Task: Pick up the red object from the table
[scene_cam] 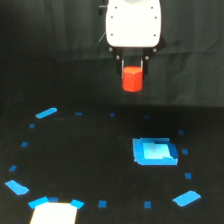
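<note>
The red object (132, 79) is a small bright red-orange stubby cylinder. It hangs in the air well above the black table (90, 150), near the top middle of the exterior view. My gripper (132, 70) comes down from the white arm head (133, 23) and is shut on the red object's upper part, with a dark finger on each side. The lower half of the object shows below the fingers.
A light-blue square tray-like piece (154, 151) lies on the table below and slightly toward the exterior view's right. Small blue tape marks ring the surface, with larger blue patches (46, 113) (186, 198) (17, 188). A white block (54, 212) sits at the bottom edge.
</note>
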{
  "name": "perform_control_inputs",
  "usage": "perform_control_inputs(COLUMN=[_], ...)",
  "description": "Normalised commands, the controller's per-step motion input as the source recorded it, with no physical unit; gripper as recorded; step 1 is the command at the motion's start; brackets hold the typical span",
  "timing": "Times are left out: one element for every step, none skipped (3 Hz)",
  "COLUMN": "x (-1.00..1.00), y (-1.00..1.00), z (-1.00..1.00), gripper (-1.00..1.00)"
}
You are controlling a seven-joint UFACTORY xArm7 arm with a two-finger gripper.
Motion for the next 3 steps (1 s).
perform_control_inputs(x=[-0.03,-0.1,-0.12], y=[-0.11,-0.14,0.32], z=[0.53,0.5,0.3], gripper=[-0.98,-1.0,-1.0])
